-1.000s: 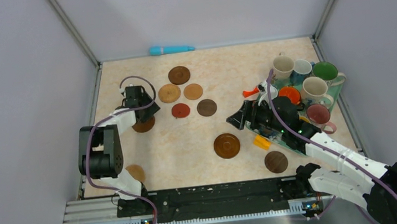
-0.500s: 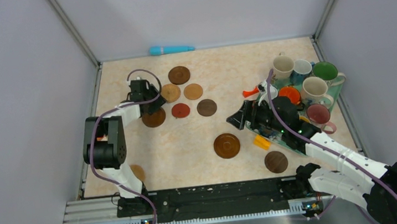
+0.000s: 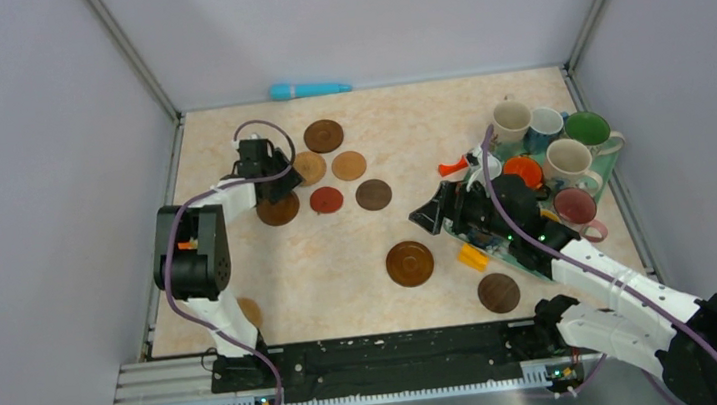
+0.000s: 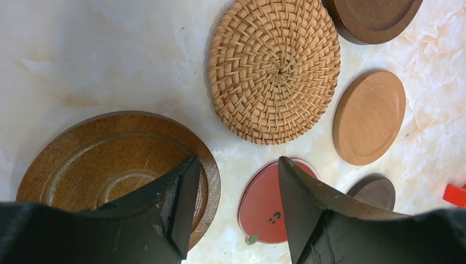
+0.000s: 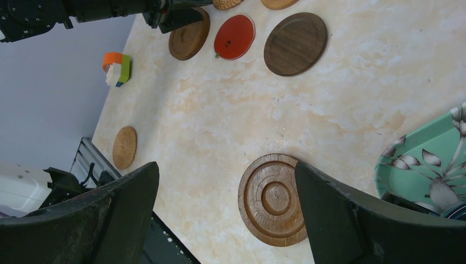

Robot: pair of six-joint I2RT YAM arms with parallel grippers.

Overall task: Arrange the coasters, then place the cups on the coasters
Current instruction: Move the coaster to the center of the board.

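Shifted farther from the tabletop's (image 3: 340, 255) left edge, the left gripper (image 4: 236, 165) hangs open over a brown coaster (image 4: 82, 159); the right gripper (image 5: 226, 168) gapes near the ridged coaster (image 5: 273, 199).

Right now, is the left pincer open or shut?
Open: the black fingers of the left pincer stand apart, pale marbled table showing between them.

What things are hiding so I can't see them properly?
Right wrist view: the tray runs off the right edge.
Top view: the right arm covers the tray's near end and part of the orange cup.
Left wrist view: the left gripper hides parts of the brown coaster and the red coaster; whether a finger touches the brown one is unclear.
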